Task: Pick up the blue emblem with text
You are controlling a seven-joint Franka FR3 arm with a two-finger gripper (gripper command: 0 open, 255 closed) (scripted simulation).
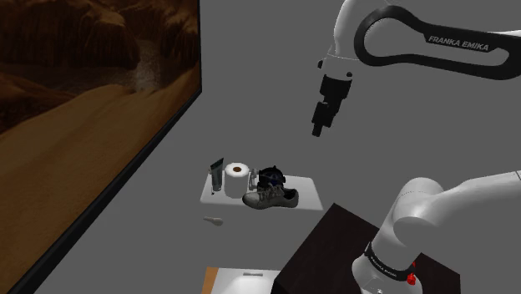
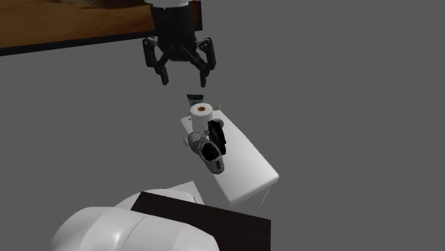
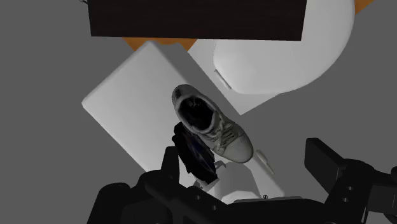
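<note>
The claw (image 1: 318, 131) hangs high above the bench (image 1: 306, 187), fingers spread wide and holding nothing. In the second exterior view the claw (image 2: 182, 80) points down with both fingertips (image 2: 164, 80) well apart, well above the things on the low white bench (image 2: 246, 175).

The blue emblem (image 1: 270, 177) sits on the bench, touching or just beside a grey laced shoe (image 1: 269, 199). It lies between the shoe and a white paper roll (image 1: 236, 174). It is very dark, with a blue tint. In the shoulder view it rises above the shoe's upper and looks to stand on edge rather than lie flat.

In the second exterior view the emblem (image 2: 217, 135) is a narrow dark slab. Its long axis runs along the shoe (image 2: 211, 155) and ends near the roll (image 2: 202, 112). In the wrist view the emblem (image 3: 194, 156) again lies lengthwise beside the shoe (image 3: 213, 124), near the toe half, with one end close to the claw's (image 3: 243, 153) finger on that side. Its text cannot be read.

A dark upright tube (image 1: 217, 174) stands beside the roll at the bench's far end from the stand (image 1: 334, 250). A small pale lever sticks out from the side of the bench. A large brown picture (image 1: 75, 100) covers the wall at the shoulder view's left
</note>
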